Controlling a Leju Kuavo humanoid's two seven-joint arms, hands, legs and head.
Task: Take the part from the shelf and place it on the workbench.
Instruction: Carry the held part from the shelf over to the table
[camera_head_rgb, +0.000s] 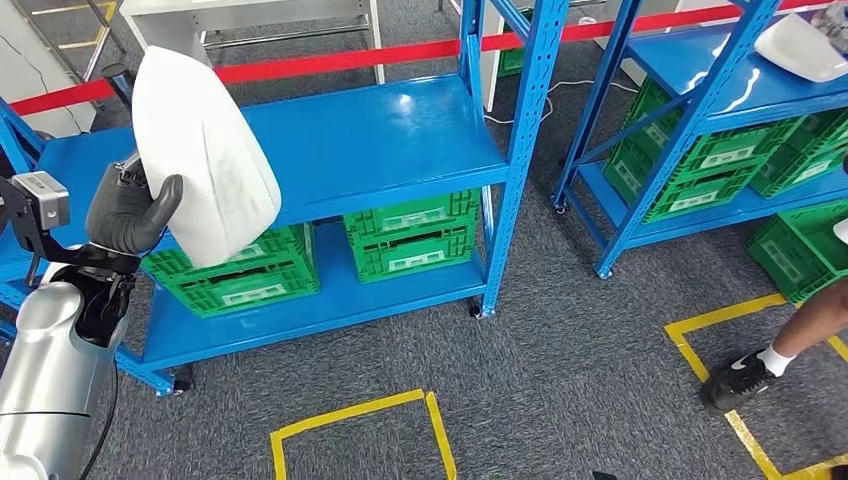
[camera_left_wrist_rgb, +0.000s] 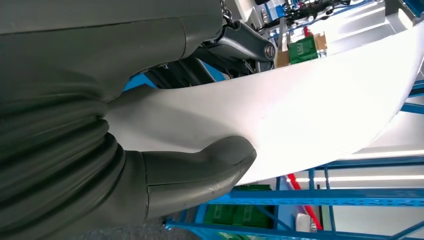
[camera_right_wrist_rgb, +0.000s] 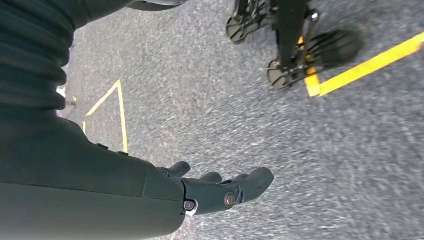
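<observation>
Left hand (camera_head_rgb: 132, 212) grips white part (camera_head_rgb: 205, 150) at its lower edge, lifted off the blue shelf (camera_head_rgb: 380, 140) for carrying; right hand (camera_right_wrist_rgb: 220, 192) hangs empty, fingers loosely spread.

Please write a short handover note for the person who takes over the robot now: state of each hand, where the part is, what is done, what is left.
Left hand: holds the white part at its lower edge, thumb across the front; the part stands raised in front of the blue shelf.
Right hand: holds nothing, fingers apart, hanging over the grey carpet.
Done: the part is lifted off the shelf.
Left: carry it to the workbench and set it down. A person's foot is near, to the right; take care when turning.
</observation>
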